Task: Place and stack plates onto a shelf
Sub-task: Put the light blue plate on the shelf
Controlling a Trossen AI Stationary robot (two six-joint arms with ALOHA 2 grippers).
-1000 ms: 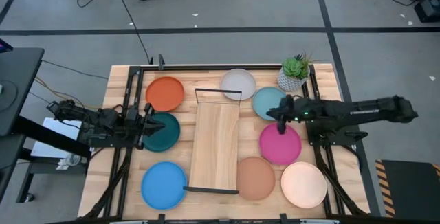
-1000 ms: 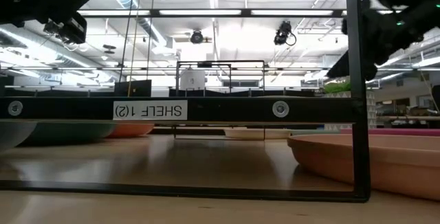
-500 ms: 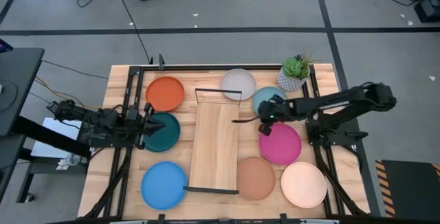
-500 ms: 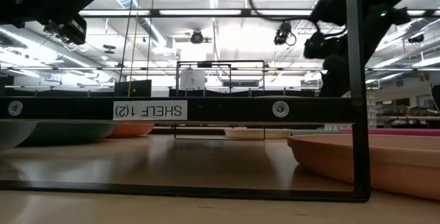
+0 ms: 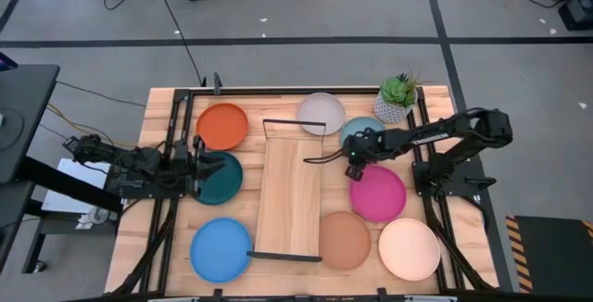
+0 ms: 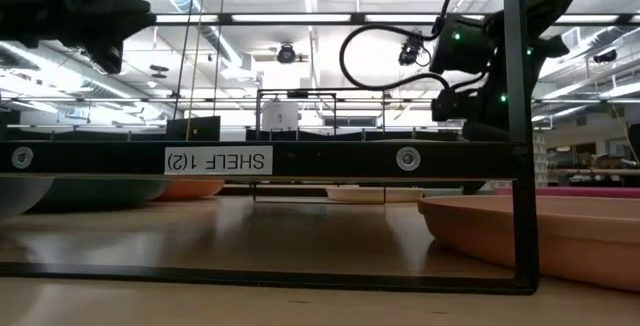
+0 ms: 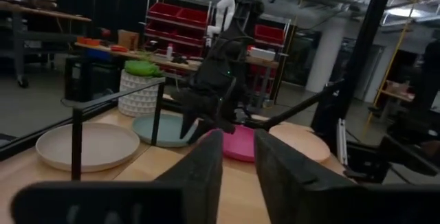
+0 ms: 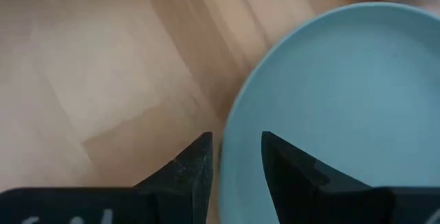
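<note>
Several round plates lie flat on the slatted table around the pale wooden shelf [image 5: 289, 195]. My right gripper [image 8: 234, 162] points down, open, over the light blue plate [image 5: 363, 133]; one finger stands outside the plate's shelf-side rim [image 8: 230, 138] and one inside it. My left gripper [image 5: 198, 166] hovers level over the left edge of the dark teal plate [image 5: 220, 180], its fingers a little apart [image 7: 237, 159] with nothing between them. The orange [image 5: 222, 126], bright blue [image 5: 222, 246], greyish white [image 5: 321, 112], magenta [image 5: 377, 194], tan-brown [image 5: 345, 239] and peach-cream [image 5: 409, 248] plates lie untouched. My right gripper comes at the light blue plate's rim [image 8: 230, 138] from above, fingers on either side of it. I cannot tell whether they touch it. The plate lies flat on the table.
A small potted green plant [image 5: 397, 98] stands at the far right, just behind the light blue plate. Thin black wire frames [image 5: 295, 124] rise at the shelf's two short ends. The shelf's board is bare wood.
My right gripper has moved toward the table's left, from over the magenta plate's far edge to the light blue plate's shelf-side rim. Its arm has bent at the elbow, and the gripper has tipped downward and come lower.
</note>
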